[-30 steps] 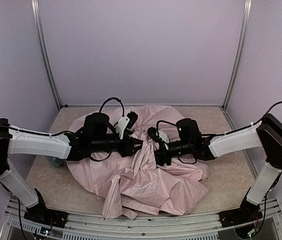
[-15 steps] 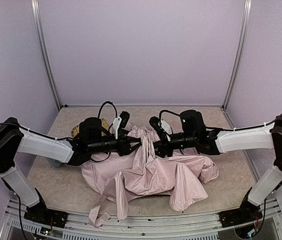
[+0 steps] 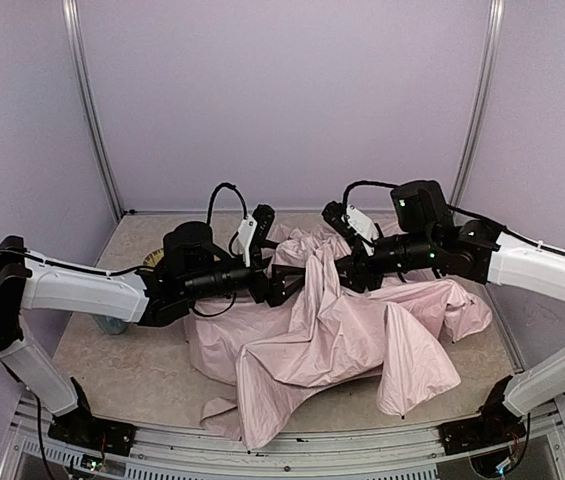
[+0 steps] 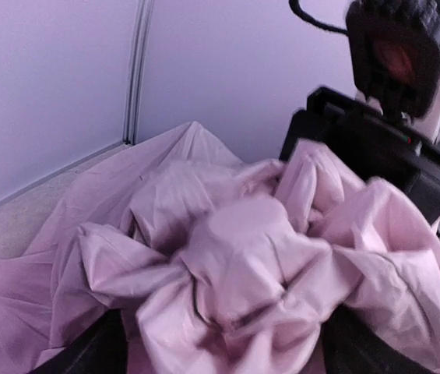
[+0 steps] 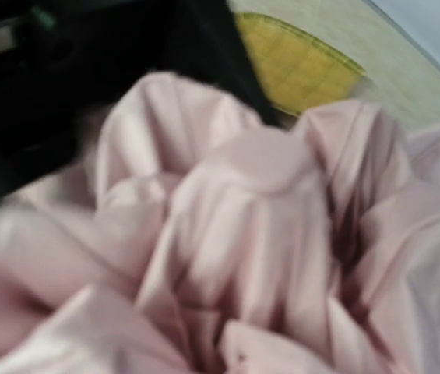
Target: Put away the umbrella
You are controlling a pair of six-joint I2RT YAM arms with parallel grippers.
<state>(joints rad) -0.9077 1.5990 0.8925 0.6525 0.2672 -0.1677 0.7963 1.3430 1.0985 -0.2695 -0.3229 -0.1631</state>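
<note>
The umbrella is a crumpled mass of pale pink fabric, lifted at its middle and draped down to the table in front. Its shaft and handle are hidden. My right gripper holds a bunch of the fabric up from the right; in the right wrist view the umbrella fills the frame and hides the fingers. My left gripper faces it from the left. In the left wrist view its dark fingers stand wide apart at the bottom corners, with bunched umbrella fabric lying between them.
A yellow woven tray lies on the table behind the fabric, and its edge peeks out beside the left arm. A small bluish object sits under the left forearm. Enclosure walls and metal posts ring the table.
The right arm has swung up and to the right, hauling the fabric higher so it hangs in long folds. The left gripper's jaws have spread apart.
</note>
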